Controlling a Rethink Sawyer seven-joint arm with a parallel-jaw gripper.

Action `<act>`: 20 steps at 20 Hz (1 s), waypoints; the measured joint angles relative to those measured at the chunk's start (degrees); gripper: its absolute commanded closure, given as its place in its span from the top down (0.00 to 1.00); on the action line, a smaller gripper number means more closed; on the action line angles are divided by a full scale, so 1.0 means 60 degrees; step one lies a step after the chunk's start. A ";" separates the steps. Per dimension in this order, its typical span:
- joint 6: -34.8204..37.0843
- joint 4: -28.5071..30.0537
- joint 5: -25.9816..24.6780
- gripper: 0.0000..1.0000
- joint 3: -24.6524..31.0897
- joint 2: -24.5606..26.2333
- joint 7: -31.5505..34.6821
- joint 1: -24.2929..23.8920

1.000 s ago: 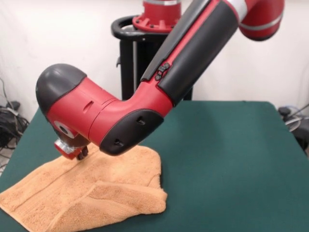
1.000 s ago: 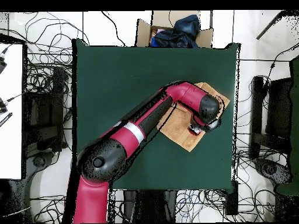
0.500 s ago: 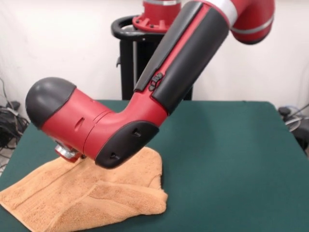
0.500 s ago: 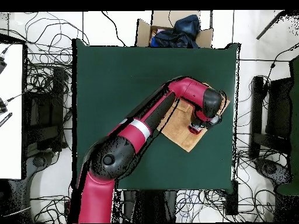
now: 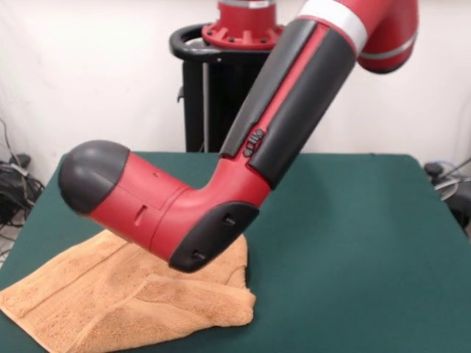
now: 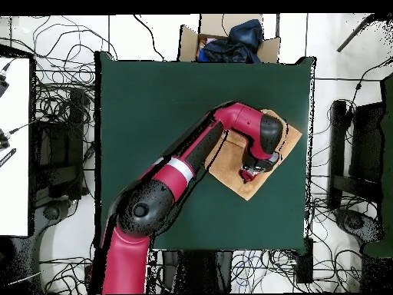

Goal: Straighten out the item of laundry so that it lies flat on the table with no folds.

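The peach-tan towel (image 5: pixel 110 294) lies folded and rumpled at the near left corner of the dark green table (image 5: pixel 353 243), with a doubled layer along its front edge. In the overhead view the towel (image 6: pixel 290 138) sits by the table's (image 6: pixel 153 115) right edge, mostly under the arm. The gripper (image 6: pixel 248 172) points down over the towel's lower part; the overhead view does not show its state or whether it touches the cloth. In the front view the red and black wrist (image 5: pixel 162 209) hangs low over the towel and hides the gripper.
A cardboard box (image 6: pixel 230 40) holding a dark blue bundle stands beyond the table's top edge in the overhead view. Cables cover the floor around the table. A white surface (image 6: pixel 14 146) stands to the left.
The wrist has swung back from the towel's outer edge toward its middle and dropped lower. The gripper, which showed in the front view a second ago, is now hidden behind the wrist.
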 measured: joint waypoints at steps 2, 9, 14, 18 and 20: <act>-0.0236 0.0008 0.0002 0.00 0.0001 0.0073 0.0000 0.0116; -0.0434 0.0054 0.0131 0.00 0.0001 0.0106 0.0000 0.0408; -0.0422 0.0055 0.0491 0.00 -0.0023 -0.0236 0.0000 0.0415; -0.0165 0.0057 0.0571 0.00 -0.0257 -0.0622 0.0000 0.0415; 0.0045 0.0058 0.0583 0.00 -0.0363 -0.0804 0.0000 0.0417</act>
